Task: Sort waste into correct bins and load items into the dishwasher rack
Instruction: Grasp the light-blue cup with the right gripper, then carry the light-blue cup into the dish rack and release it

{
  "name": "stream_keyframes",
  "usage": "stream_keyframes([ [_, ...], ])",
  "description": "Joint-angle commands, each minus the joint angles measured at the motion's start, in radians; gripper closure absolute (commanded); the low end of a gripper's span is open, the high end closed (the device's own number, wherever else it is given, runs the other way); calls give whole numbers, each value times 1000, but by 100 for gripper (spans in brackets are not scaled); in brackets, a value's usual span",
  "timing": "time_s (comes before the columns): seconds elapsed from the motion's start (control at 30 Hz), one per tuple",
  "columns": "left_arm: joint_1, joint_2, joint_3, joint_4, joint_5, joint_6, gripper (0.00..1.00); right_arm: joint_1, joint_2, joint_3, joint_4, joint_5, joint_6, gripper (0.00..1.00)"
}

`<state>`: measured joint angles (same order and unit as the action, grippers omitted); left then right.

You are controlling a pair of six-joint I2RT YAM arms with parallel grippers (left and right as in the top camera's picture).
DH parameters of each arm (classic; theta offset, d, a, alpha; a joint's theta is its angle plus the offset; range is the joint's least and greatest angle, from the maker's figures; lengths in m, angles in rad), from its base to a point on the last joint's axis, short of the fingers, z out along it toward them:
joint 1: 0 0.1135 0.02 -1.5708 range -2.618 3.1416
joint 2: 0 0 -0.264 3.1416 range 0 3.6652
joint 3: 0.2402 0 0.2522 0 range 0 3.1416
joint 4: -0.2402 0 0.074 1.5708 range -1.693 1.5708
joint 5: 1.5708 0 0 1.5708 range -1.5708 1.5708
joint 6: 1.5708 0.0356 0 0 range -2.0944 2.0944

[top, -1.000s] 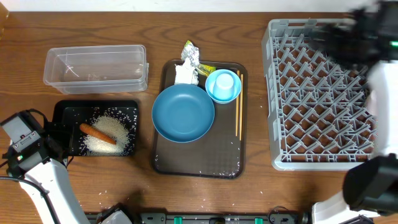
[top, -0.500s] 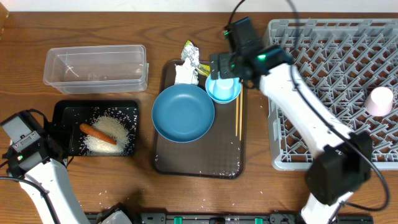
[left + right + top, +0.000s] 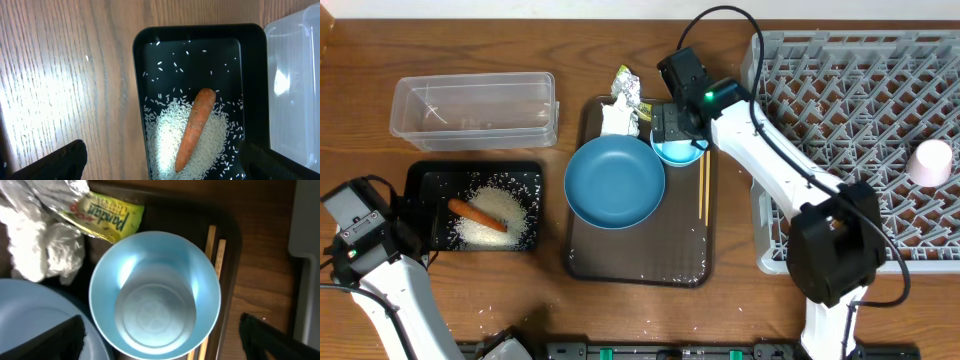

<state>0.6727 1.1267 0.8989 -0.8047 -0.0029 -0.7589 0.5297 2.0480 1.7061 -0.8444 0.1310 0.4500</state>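
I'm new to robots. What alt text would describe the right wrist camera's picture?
A light-blue bowl with a cup in it, seen from above, between the open gripper's dark fingers. Chopsticks lie right of it on a brown tray; a yellow packet and tissue sit upper left.

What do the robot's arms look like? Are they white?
Mostly, yes. The right arm has smooth white tube-shaped links with chunky black joints, a tiny green light and a thin black cable looping off it. The left arm is white and black too. The fingers are black.
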Motion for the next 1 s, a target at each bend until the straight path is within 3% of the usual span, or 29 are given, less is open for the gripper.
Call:
stream_keyframes([
  [0.0, 4, 3, 21, -3, -5, 2, 2, 3, 55, 10, -1, 6, 21, 14],
  [0.1, 4, 3, 21, -2, -5, 2, 2, 3, 74, 10, 0, 6, 21, 20],
  [0.37, 4, 3, 21, -2, -5, 2, 2, 2, 68, 19, 18, 0, 21, 51],
  [0.7, 4, 3, 21, -2, -5, 2, 2, -56, -93, 196, -81, -1, -35, 51],
  [0.97, 4, 3, 21, -2, -5, 2, 2, -293, -273, 243, -103, 57, -109, 52],
])
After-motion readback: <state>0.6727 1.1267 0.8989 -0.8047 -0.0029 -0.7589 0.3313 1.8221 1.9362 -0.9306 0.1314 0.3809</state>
